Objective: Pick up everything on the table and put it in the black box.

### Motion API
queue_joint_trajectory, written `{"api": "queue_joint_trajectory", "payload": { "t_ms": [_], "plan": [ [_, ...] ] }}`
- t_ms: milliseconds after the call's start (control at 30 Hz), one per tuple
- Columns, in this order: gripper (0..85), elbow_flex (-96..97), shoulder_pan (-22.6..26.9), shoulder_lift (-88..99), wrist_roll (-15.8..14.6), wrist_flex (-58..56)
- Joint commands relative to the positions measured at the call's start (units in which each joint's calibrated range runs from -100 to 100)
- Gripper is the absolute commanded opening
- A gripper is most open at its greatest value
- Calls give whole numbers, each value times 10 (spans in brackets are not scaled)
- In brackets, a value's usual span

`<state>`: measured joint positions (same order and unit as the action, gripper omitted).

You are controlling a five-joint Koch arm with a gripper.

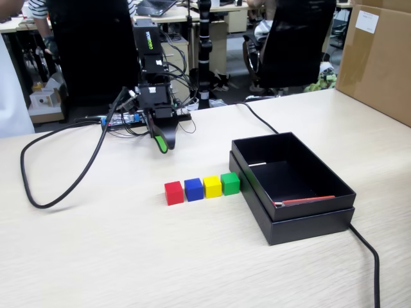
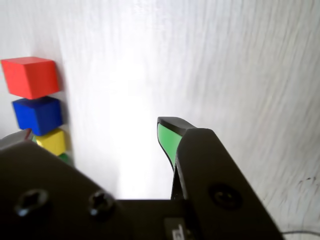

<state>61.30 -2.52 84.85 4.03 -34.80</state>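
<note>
Cubes [image 1: 201,187] lie untouched; pincer [image 1: 164,145] holds nothing, opening unclear.

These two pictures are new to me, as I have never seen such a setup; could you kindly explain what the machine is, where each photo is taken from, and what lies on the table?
The machine is a small hobby robot arm standing at the back of a light wooden table. Its claw, with a green pad, hangs just above the table and holds nothing; whether it is open or shut cannot be told here. The wider picture comes from a camera standing in front. The close-up comes from a camera riding on the arm's wrist, looking down past the claw. On the table four small cubes sit in a row: red, blue, yellow and green. Right of them in the fixed view is a shallow black box, with no cubes in it. Black cables trail across the table.
</note>
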Motion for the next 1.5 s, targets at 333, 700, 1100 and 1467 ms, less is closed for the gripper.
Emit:
{"api": "queue_joint_trajectory", "payload": {
  "t_ms": [333,700,1100,1467],
  "plan": [
    [475,-490,-10,-461,0,-208],
    [473,-640,-11,-734,-2,-248],
    [154,-727,-11,-836,-11,-248],
    [141,-719,-13,-760,-13,-255]
  ]
}}
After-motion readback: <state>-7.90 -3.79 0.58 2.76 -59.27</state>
